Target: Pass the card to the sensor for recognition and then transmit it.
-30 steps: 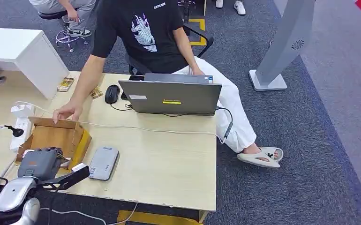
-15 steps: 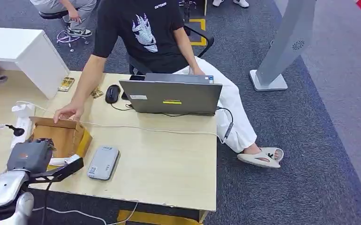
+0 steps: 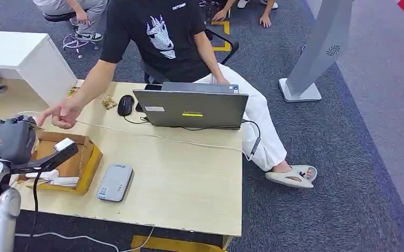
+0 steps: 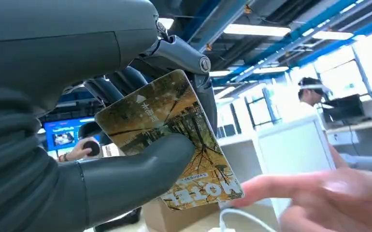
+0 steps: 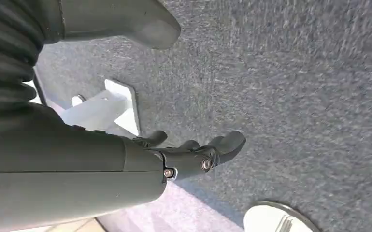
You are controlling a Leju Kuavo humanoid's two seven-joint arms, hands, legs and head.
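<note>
My left hand (image 3: 4,140) is raised at the left, above the cardboard box (image 3: 87,157). In the left wrist view it pinches a card (image 4: 174,135) printed with yellow autumn trees between thumb (image 4: 135,169) and fingers. The grey card sensor (image 3: 115,182) lies flat on the table to the right of the box, below and apart from the hand. A person's hand (image 3: 58,113) reaches toward my left hand and shows blurred close to the card (image 4: 329,193). My right hand (image 5: 193,154) hangs over grey carpet with its fingers loosely apart and nothing in them.
The seated person is behind the wooden table (image 3: 189,194), with a grey laptop (image 3: 194,107) and a black mouse (image 3: 125,105). A white cable (image 3: 163,137) crosses the table. Pale cards (image 3: 58,181) lie in the box. A white cabinet (image 3: 27,58) stands at the back left.
My left hand has risen from the table's front edge beside the sensor and moved left, above the box. The person's hand has lifted off the box rim toward my hand.
</note>
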